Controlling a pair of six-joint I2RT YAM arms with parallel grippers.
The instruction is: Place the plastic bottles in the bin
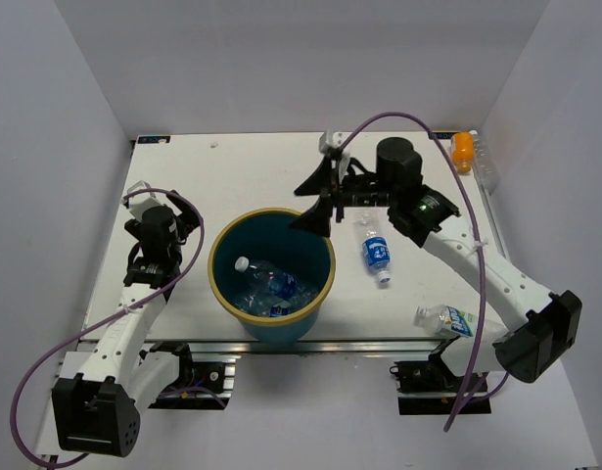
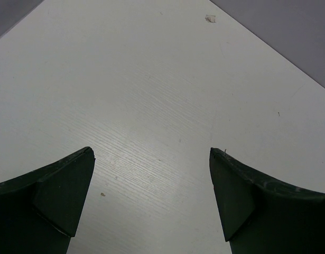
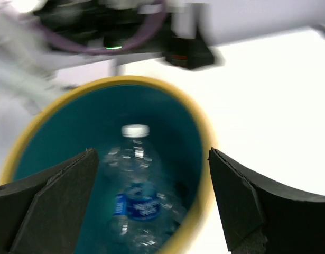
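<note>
right tool point(image 3: 151, 151) hangs released, empty, over the round teal yellow-rimmed bin point(image 1: 281, 328) of clear plastic bottles point(image 1: 266, 284). next, probably grasp the blue-labelled bottle point(image 1: 376, 252) lying beside it

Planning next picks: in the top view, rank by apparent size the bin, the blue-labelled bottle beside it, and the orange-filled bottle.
1. bin
2. blue-labelled bottle
3. orange-filled bottle, though it lies farther off, so that gap is unsure

We find the table point(image 2: 162, 95) ahead of the left fingers point(image 2: 51, 196) white, matt, finely grained like wood. Those fingers look dark, matt, slightly rough. Below the right fingers point(image 3: 56, 201), the bin point(image 3: 175, 124) appears smooth plastic; the bottle point(image 3: 135, 174) inside it, clear glossy plastic.
</note>
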